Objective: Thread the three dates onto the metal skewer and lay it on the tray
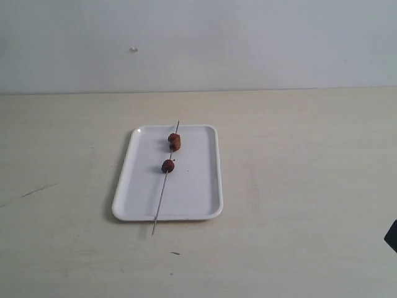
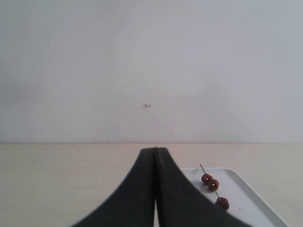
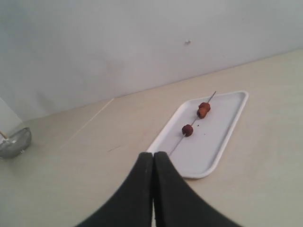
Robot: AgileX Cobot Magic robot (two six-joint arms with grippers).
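Showing a pale beige bench (image 1: 310, 186) stretching wide and meeting a plain white wall (image 1: 248, 43) along a straight edge. Carrying a small pale speck (image 1: 133, 49) on that wall and a thin dark scuff (image 1: 38, 190) toward the exterior view's left. Lying under soft, even light, casting only faint shadows.

The left gripper (image 2: 155, 150) has its two black fingers pressed flat together, holding nothing. The right gripper (image 3: 154, 154) is pinched closed likewise. In the exterior view only a dark corner (image 1: 392, 236) shows at the lower right edge.
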